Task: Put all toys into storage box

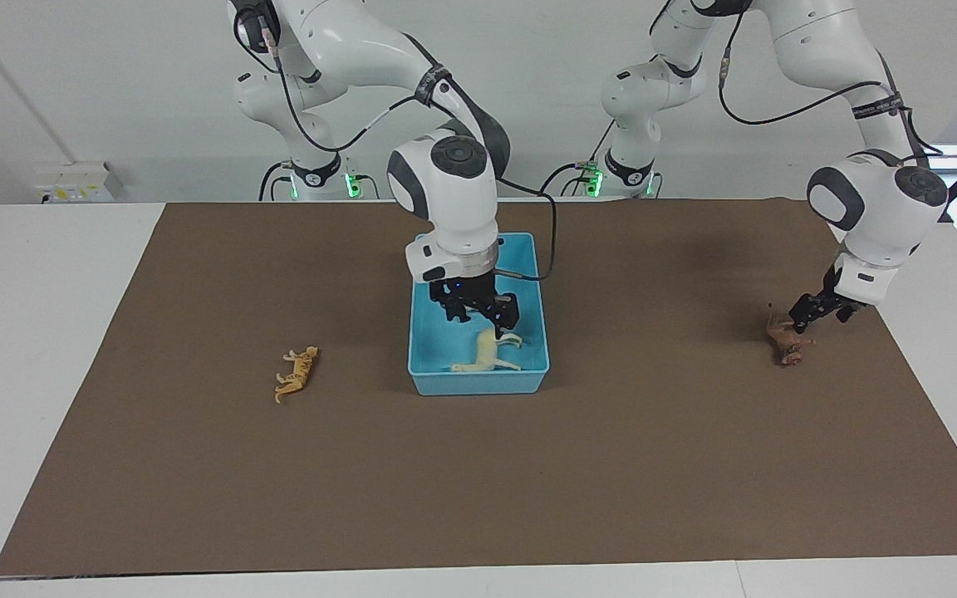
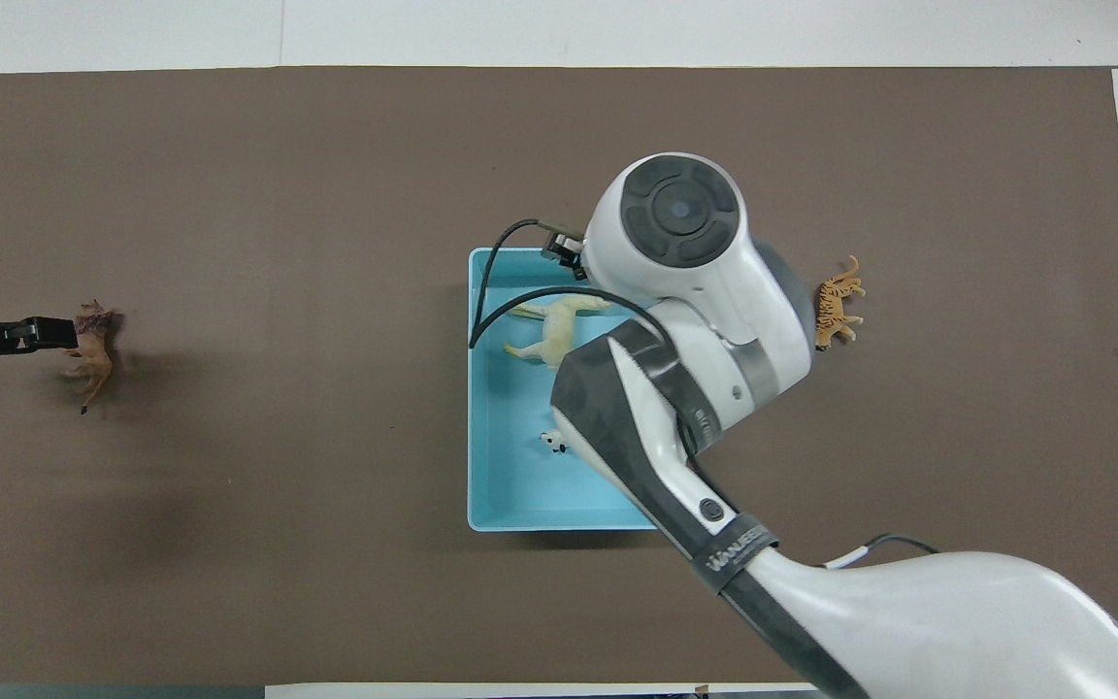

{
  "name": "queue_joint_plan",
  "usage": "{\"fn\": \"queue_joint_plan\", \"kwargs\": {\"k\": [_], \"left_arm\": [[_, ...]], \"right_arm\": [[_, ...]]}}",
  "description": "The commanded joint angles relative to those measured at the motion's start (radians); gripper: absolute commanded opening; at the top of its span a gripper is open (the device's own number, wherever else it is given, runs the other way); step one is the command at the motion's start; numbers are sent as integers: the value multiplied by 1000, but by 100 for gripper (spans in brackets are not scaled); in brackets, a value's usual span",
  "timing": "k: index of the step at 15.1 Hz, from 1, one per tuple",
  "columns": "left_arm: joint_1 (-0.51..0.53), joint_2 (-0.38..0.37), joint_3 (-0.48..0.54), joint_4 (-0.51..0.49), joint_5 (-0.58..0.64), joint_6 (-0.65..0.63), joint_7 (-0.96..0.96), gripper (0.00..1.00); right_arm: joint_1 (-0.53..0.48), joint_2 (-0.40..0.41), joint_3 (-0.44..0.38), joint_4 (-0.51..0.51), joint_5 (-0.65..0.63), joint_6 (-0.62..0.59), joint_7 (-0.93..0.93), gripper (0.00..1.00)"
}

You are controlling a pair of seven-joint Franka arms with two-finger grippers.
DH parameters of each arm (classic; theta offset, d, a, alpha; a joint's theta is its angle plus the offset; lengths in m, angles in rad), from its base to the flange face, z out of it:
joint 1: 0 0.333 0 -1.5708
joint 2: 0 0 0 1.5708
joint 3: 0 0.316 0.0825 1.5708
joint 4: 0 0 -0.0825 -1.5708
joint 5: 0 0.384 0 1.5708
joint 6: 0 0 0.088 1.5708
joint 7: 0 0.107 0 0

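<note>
The light blue storage box (image 1: 478, 384) stands mid-mat; it also shows in the overhead view (image 2: 506, 510). The cream-white horse (image 1: 488, 352) lies on its side in it (image 2: 557, 328). The panda (image 2: 550, 443) lies in the box too, half hidden under the right arm. My right gripper (image 1: 483, 317) hangs open well above the box. The orange striped tiger (image 1: 296, 374) lies on the mat toward the right arm's end (image 2: 838, 303). The reddish-brown animal (image 1: 786, 341) lies toward the left arm's end (image 2: 93, 348). My left gripper (image 1: 815, 314) is low at its side, still clear of it (image 2: 52, 332).
A brown mat (image 1: 478, 498) covers most of the white table (image 1: 30, 332). The right arm's wrist and forearm (image 2: 685, 320) cover part of the box from above.
</note>
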Motion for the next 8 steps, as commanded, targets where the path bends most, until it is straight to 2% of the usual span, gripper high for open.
{"fn": "queue_joint_plan", "kwargs": {"k": [1,4,8], "left_arm": [[-26,4,5,-30,13,33,-8,100],[-38,18,7,-48,16,38,0,100],[-32,16,7,-73,16,48,37,100]], "right_arm": [[-167,-56,10,0,5,-60,-341,100],[-286,-76,13,-23,11,-100,-565,100],[-359,-139,10,-181,11,-83,-619,100]]}}
